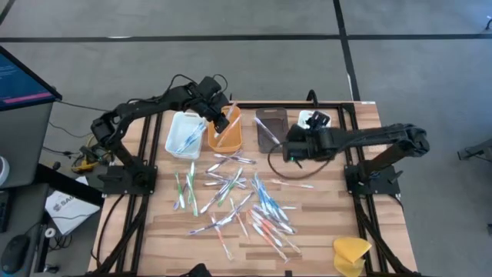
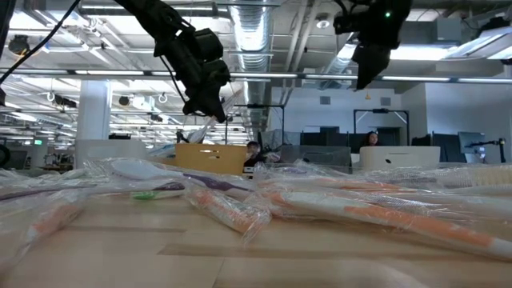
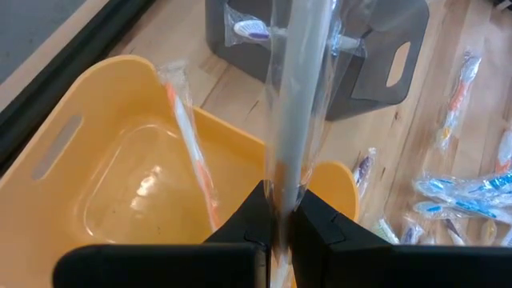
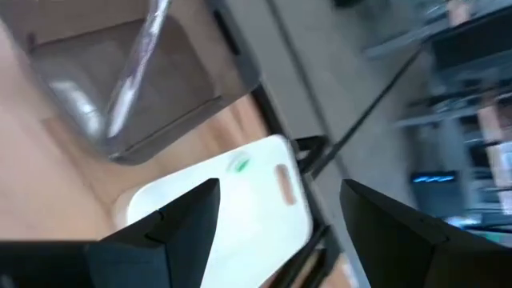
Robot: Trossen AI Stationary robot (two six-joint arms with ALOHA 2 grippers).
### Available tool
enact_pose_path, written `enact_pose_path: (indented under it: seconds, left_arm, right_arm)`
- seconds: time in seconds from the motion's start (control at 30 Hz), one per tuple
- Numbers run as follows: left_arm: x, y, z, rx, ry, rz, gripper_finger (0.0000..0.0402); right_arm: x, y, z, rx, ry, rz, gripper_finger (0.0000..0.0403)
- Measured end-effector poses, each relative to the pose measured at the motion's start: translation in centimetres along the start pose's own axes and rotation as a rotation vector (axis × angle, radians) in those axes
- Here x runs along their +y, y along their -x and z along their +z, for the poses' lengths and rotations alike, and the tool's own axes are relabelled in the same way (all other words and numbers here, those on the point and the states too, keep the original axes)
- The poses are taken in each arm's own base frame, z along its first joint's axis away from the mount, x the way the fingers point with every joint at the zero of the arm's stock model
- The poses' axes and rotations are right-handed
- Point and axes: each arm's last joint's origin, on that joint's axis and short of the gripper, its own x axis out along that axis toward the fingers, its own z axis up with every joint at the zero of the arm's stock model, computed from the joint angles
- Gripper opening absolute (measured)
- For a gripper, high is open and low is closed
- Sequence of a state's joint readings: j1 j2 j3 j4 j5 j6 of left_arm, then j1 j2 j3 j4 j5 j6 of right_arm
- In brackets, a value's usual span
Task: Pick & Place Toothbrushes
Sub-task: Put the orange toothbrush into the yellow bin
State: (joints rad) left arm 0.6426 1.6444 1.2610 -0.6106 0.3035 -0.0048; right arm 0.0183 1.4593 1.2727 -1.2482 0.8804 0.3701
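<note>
The sorting looks barely started: the orange tray (image 1: 224, 132) holds 1 wrapped orange-handled brush (image 3: 190, 152), the white tray (image 1: 184, 135) at least 2 blue ones and the grey tray (image 1: 270, 125) 1 more, while most of the toothbrushes (image 1: 238, 200) lie scattered on the surface (image 1: 161, 223). The left end effector (image 3: 280, 220) is clamped on a wrapped toothbrush (image 3: 298, 104) just above the orange tray, not yet let go. The right end effector (image 4: 276, 212) hangs empty, fingers wide, over the far trays.
</note>
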Motion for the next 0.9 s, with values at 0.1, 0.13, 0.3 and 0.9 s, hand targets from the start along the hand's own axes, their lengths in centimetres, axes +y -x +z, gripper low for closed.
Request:
enact_pose_path:
  seconds: [0.1, 0.13, 0.3, 0.9]
  left_arm:
    - [0.0, 0.0, 0.0, 0.001, 0.0, 0.0, 0.0012]
    - [0.0, 0.0, 0.0, 0.001, 0.0, 0.0, 0.0012]
    - [0.0, 0.0, 0.0, 0.001, 0.0, 0.0, 0.0012]
    - [0.8, -1.3, -1.5, 0.011, -0.014, 0.023, 0.0012]
  right_arm:
    - [-1.0, -0.8, 0.0, 0.033, -0.033, 0.066, 0.0255]
    - [-1.0, -1.0, -0.2, 0.041, -0.026, 0.081, 0.0255]
    - [-1.0, -1.6, -1.9, 0.033, -0.03, 0.136, 0.0255]
    - [-1.8, 0.4, -5.7, -0.288, -0.346, 0.293, 0.0255]
